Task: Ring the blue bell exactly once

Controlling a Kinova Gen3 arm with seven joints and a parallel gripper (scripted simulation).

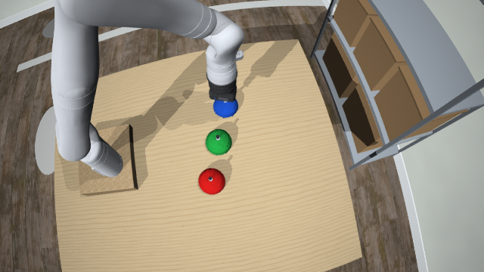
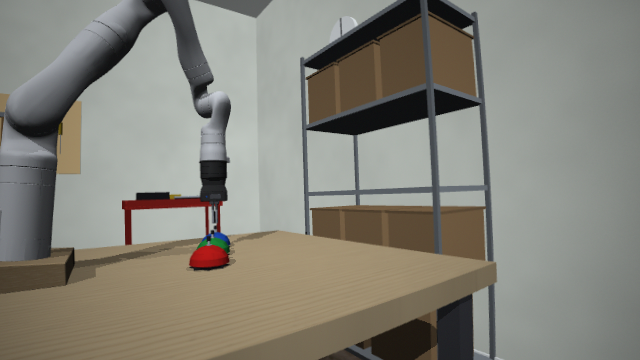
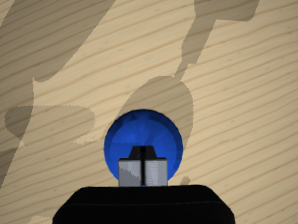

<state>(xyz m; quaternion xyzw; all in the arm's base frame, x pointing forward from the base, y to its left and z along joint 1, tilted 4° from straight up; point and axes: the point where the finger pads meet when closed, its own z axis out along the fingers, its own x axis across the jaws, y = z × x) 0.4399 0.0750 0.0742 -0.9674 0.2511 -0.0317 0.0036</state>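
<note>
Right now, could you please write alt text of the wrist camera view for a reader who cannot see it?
The closed black gripper points straight down at the middle of a round blue bell, its two grey fingertips pressed together with nothing between them. The bell stands on a light wooden table crossed by dark shadows of the arm.

Top cam looks nearly straight down on the whole tabletop (image 1: 287,211). Exterior cam sits low at the tabletop edge, looking across toward the arm. Wrist cam points down, up close. All three share the blue bell (image 3: 143,135).
</note>
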